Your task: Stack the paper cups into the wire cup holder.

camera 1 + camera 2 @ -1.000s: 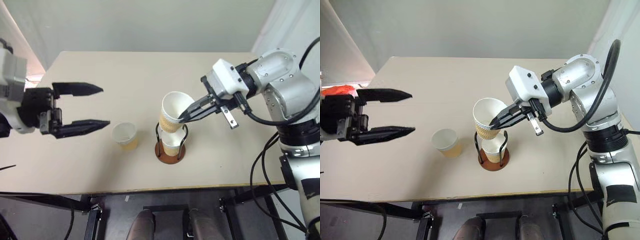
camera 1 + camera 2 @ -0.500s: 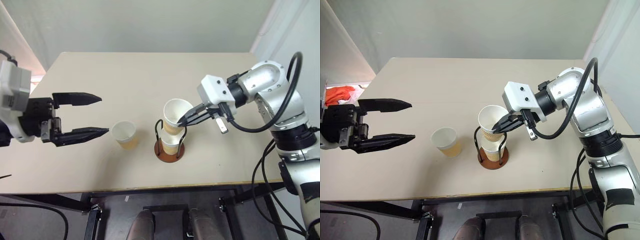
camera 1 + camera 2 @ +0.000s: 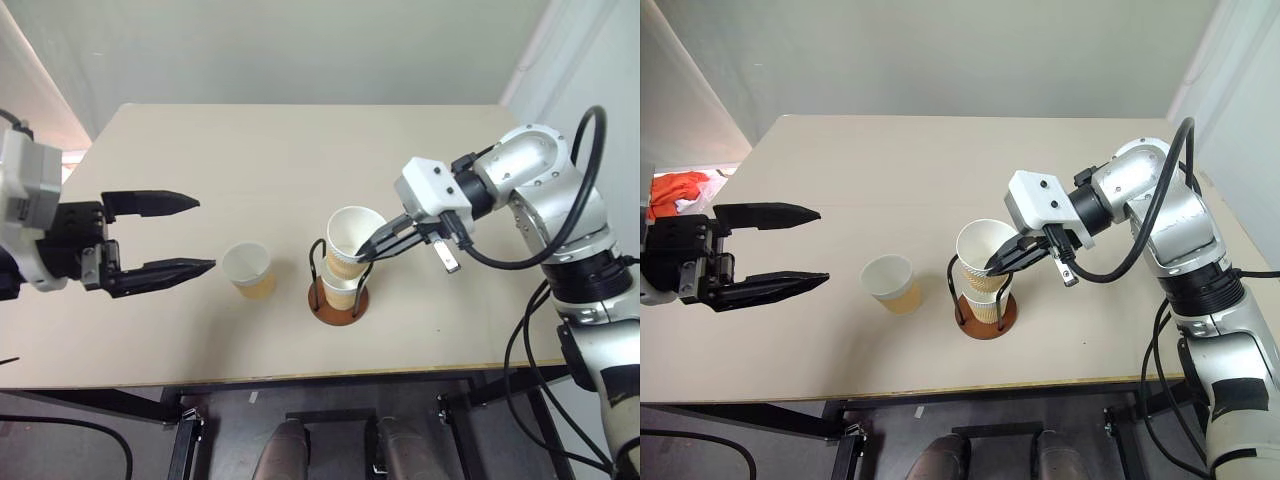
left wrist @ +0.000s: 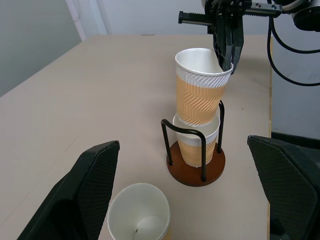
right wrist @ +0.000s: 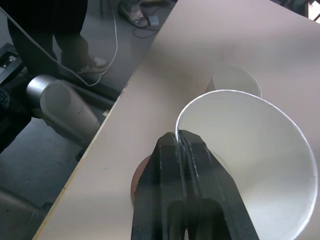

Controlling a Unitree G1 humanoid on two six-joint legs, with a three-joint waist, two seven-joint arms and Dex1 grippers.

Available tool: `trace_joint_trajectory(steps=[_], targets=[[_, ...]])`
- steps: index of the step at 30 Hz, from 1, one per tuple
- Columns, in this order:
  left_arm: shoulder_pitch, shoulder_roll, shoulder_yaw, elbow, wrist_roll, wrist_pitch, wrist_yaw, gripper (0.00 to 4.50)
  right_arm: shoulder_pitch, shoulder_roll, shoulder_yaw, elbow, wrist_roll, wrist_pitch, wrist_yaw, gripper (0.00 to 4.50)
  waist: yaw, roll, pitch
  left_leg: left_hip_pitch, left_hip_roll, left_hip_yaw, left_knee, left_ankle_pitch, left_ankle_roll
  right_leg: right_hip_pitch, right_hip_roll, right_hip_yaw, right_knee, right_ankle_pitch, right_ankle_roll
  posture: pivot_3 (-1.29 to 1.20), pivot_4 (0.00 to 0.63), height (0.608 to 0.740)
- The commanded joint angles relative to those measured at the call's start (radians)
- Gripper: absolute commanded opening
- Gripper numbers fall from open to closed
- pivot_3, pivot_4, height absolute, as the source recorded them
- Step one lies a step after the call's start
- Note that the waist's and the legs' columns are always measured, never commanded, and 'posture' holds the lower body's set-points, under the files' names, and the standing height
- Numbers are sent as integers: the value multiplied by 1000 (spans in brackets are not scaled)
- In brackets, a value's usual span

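At frame centre, the right gripper (image 3: 366, 256) is pinching the rim of a paper cup (image 3: 352, 238) nesting into the wire cup holder (image 3: 340, 296); thin, light, crushable, so gentle rim grips are suiting it. Left gripper (image 3: 200, 234) is gaping empty beside the loose cup (image 3: 248, 269)

paper cups (image 4: 202, 97): 3 | wire cup holder (image 4: 196, 170): 1 | table (image 3: 250, 150): 1
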Motion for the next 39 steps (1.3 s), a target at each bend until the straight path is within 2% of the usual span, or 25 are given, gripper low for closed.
trace_joint_trajectory(steps=[1,11,16,18,22,25,30,36,39], targets=[[-13,15,22,-19,-8,-19,8,4500,-11,-2,-4,5,-3,-4,-3,912,0,0,0,0,0,0,0,0,0,0,0,0,0,0,0,0,150,740],[-48,66,-69,25,24,-66,-59,4500,-38,14,-45,57,3,8,-47,4411,0,0,0,0,0,0,0,0,0,0,0,0,0,0,0,0,150,740],[-17,137,-271,68,237,-220,-117,4500,-15,86,-138,64,93,133,-178,4463,0,0,0,0,0,-1,0,0,0,-1,0,0,0,0,0,0,150,740],[-31,123,-365,70,294,-271,-121,4500,8,129,-159,51,114,181,-250,4463,0,0,0,0,0,-1,0,0,0,-1,0,1,0,0,0,0,150,740],[-195,38,-607,116,476,-349,-76,4500,74,167,-154,-21,114,212,-339,4463,10,-2,-1,-2,0,-2,0,-1,-1,-2,0,-1,0,0,0,0,150,740],[-278,-10,-729,160,586,-394,-83,4500,100,183,-175,-73,145,261,-394,4463,8,-2,-1,-6,-1,-2,2,-1,-1,-6,-1,-1,0,1,-1,0,150,740],[-341,-54,-843,215,710,-457,-108,4500,138,179,-194,-155,201,317,-444,4463,5,-3,-1,-7,0,-3,1,-2,-2,-6,0,-1,-1,3,1,0,150,740],[-369,-102,-918,262,815,-534,-115,4500,152,178,-197,-183,217,335,-504,4463,5,-3,-1,-7,0,-4,1,-2,-2,-6,0,-1,-1,4,4,0,150,740],[-372,-124,-922,272,829,-555,-124,3609,158,172,-200,-196,228,343,-521,4500,5,-3,-2,-7,0,-4,2,-2,-1,-5,0,-1,-1,4,5,0,150,740]])
